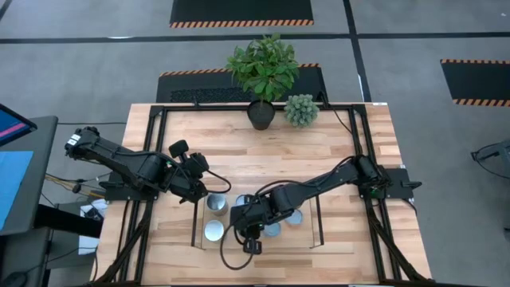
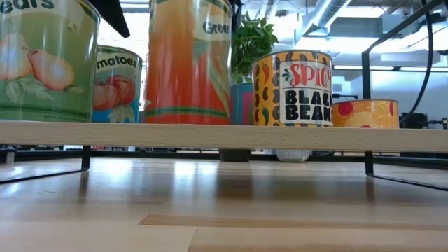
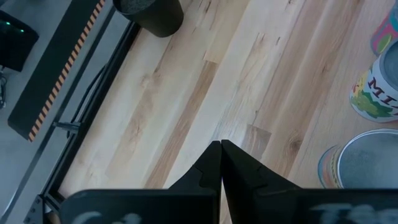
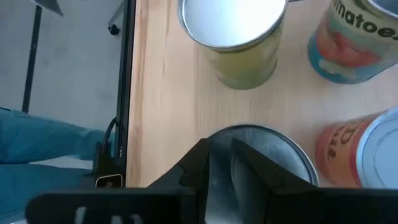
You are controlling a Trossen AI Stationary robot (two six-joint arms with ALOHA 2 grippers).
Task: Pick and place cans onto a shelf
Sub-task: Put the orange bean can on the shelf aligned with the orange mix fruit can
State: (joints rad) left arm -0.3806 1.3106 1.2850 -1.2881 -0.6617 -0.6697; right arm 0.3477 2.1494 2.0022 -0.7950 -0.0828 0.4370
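Grey floor with hazard-striped mats surrounds your large light-wood tabletop (image 1: 263, 151), where a leafy green plant in a dark pot (image 1: 261, 80) stands at the far edge. Near the front edge sits the low light-wood shelf with thin dark wire end frames (image 2: 224, 135), and your cans are already gathered on it: the low view shows a green pear-labelled can (image 2: 45, 59), a tomato-labelled can (image 2: 115, 84), a tall orange-sided can (image 2: 187, 59), a yellow black-bean can (image 2: 292, 87) and a short orange can (image 2: 365, 113) standing upright along the board. Your right tool (image 4: 221, 165) hangs directly over a silver-topped can (image 4: 273, 155) on the shelf, its fingers drawn close together with only a thin slit between them and nothing gripped, so you appear to be at the end of a placement or lining up on that can; which of the two, the pictures do not settle. Your left tool (image 3: 221, 163) waits just beside the shelf's left end with its fingers pressed together and empty, over bare wood. Next, you likely need to lift the right tool straight up so it does not nudge the neighbouring white-topped can (image 4: 233, 25), then check for any can left off the shelf.
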